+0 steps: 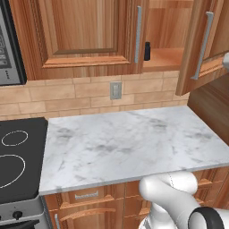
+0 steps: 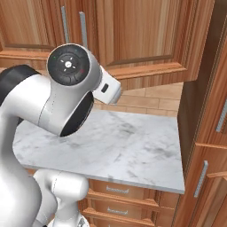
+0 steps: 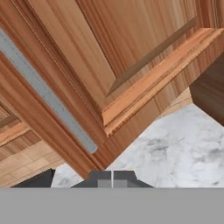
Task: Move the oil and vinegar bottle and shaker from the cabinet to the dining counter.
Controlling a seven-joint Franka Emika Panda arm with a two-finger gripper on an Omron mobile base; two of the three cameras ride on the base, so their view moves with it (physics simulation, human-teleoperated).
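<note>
Left base view: cabinet (image 1: 167, 58) open, right door (image 1: 203, 44) swung out; black shaker (image 1: 147, 51) upright at the shelf's left edge, bottle hidden.
Right base view: arm raised before the closed left door and open right door over the marble worktop (image 2: 128, 146).
Hand view: gripper (image 3: 112, 180) closed, empty, beside a door handle (image 3: 48, 94).
Step, judged: working at the open right door.

Glossy white arm (image 2: 66, 106); dark round joint caps.
</note>
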